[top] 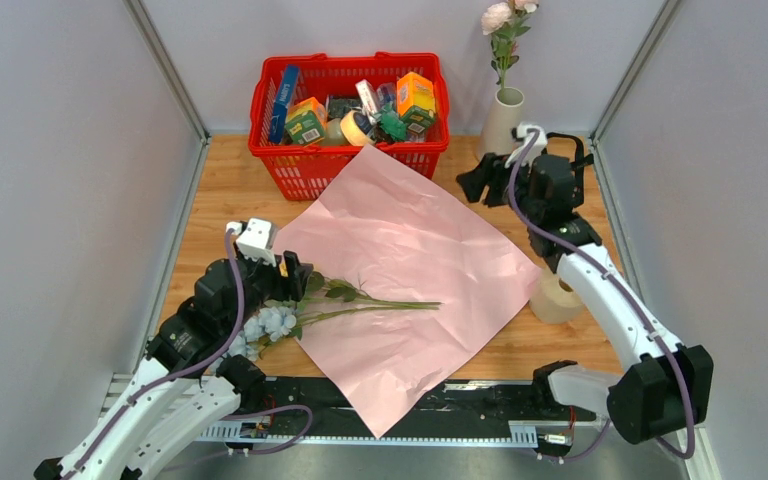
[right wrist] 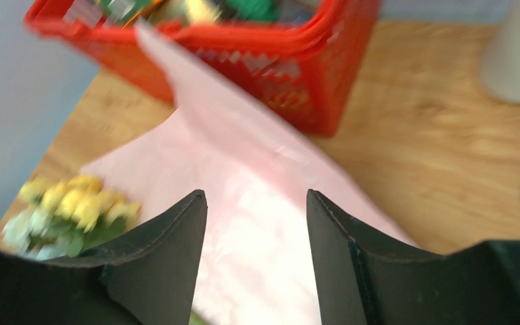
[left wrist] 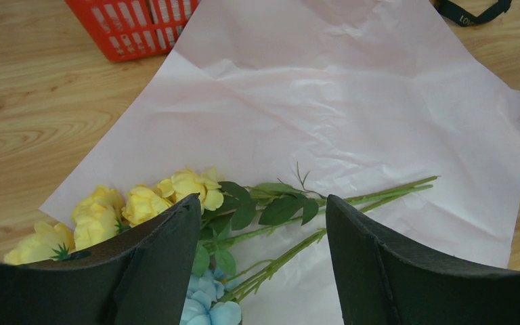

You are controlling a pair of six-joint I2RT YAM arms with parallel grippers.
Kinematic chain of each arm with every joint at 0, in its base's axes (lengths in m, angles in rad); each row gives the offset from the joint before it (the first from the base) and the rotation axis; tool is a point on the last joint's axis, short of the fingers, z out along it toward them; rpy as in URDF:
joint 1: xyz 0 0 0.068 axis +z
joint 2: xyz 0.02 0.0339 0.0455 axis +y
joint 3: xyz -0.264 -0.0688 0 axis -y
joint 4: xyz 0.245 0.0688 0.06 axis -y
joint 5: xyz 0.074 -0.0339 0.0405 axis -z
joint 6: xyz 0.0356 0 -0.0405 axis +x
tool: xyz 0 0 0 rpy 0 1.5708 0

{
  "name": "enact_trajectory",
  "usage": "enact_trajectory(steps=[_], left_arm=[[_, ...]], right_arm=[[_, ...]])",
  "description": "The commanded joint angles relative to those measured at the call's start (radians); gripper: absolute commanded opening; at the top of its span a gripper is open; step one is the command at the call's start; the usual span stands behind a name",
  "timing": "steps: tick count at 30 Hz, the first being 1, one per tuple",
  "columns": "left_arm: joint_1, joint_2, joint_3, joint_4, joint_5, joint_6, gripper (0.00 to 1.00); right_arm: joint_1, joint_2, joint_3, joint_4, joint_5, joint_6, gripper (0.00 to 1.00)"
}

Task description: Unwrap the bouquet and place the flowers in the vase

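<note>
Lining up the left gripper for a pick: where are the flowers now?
In the top view the flowers lie at the table's near left, blooms by the left gripper, stems pointing right over the pink paper.

Two white-and-black jointed arms trailing lilac cables.

The left arm (top: pixel 175 395) and the right arm (top: pixel 610 300) share one build: smooth white plastic link shells between bulky matte black joint housings. A thin lilac cable (top: pixel 237 300) loops along each arm from base to wrist, and a small white camera block (top: pixel 256 240) sits on each wrist. The left gripper (top: pixel 298 278) and the right gripper (top: pixel 478 180) are black. Seen close up, their fingers (left wrist: pixel 156 264) are broad matte black wedges with faintly rough faces and blunt upper corners.
</note>
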Motion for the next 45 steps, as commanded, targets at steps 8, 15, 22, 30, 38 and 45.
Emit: enact_trajectory(steps=[8, 15, 22, 30, 38, 45], left_arm=[[0.002, -0.116, 0.012, 0.015, -0.112, 0.001, 0.74], [0.002, -0.162, 0.011, 0.012, -0.159, -0.006, 0.74], [0.002, -0.166, 0.012, 0.006, -0.169, -0.011, 0.74], [0.002, -0.163, 0.012, 0.004, -0.164, -0.012, 0.74], [0.002, -0.166, 0.014, 0.004, -0.169, -0.009, 0.74], [0.002, -0.174, 0.012, 0.006, -0.17, -0.012, 0.74]], right_arm=[[0.356, 0.085, -0.163, 0.211, -0.157, -0.01, 0.48], [0.525, 0.299, -0.049, 0.212, -0.118, -0.117, 0.5], [0.611, 0.532, 0.109, 0.211, -0.118, -0.162, 0.47], [0.637, 0.711, 0.262, 0.176, -0.098, -0.238, 0.38], [0.654, 0.805, 0.336, 0.122, -0.029, -0.309, 0.39], [0.663, 0.848, 0.344, 0.12, 0.011, -0.341, 0.4]])
